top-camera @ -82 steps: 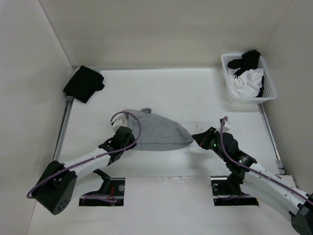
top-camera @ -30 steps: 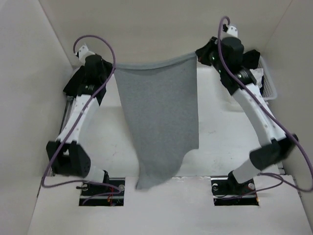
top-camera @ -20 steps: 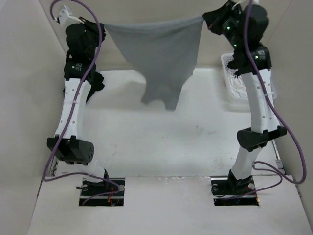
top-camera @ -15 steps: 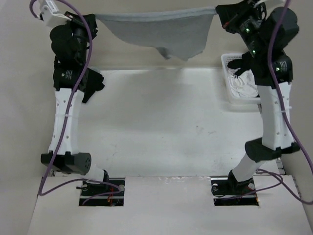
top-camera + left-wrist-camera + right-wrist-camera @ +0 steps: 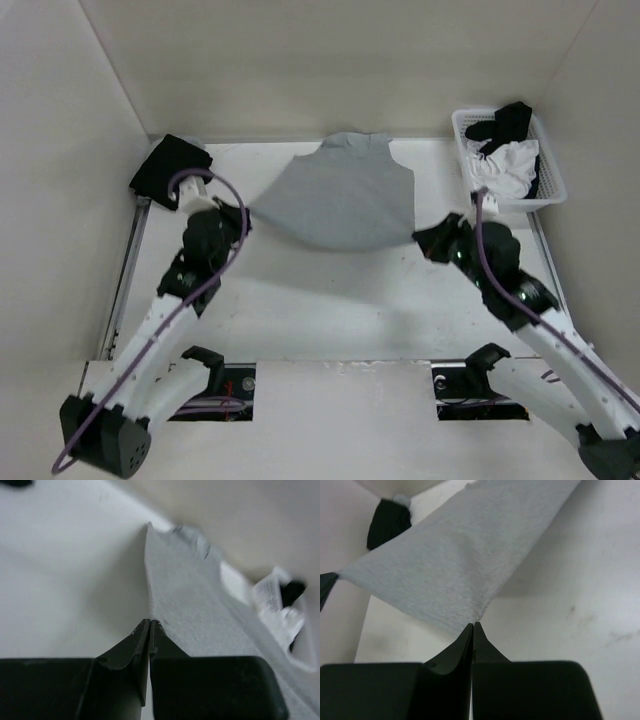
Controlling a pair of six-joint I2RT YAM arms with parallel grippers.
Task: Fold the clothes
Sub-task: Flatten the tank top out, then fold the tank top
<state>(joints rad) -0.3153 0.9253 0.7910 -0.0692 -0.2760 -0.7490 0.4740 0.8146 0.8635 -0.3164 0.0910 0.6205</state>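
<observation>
The light grey clothes (image 5: pixel 345 195) hang stretched between both grippers, their far end by the middle of the table's (image 5: pixel 320 300) far edge. The left gripper (image 5: pixel 246 214) is clamped tight on one near corner, the right gripper (image 5: pixel 421 238) on the other

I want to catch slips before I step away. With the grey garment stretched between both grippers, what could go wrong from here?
1. The left gripper and right gripper each pinch only the very corner of the garment, so a hard pull could slip it free.
2. Its far end looks rumpled near the back wall, so the fold may come out creased.
</observation>
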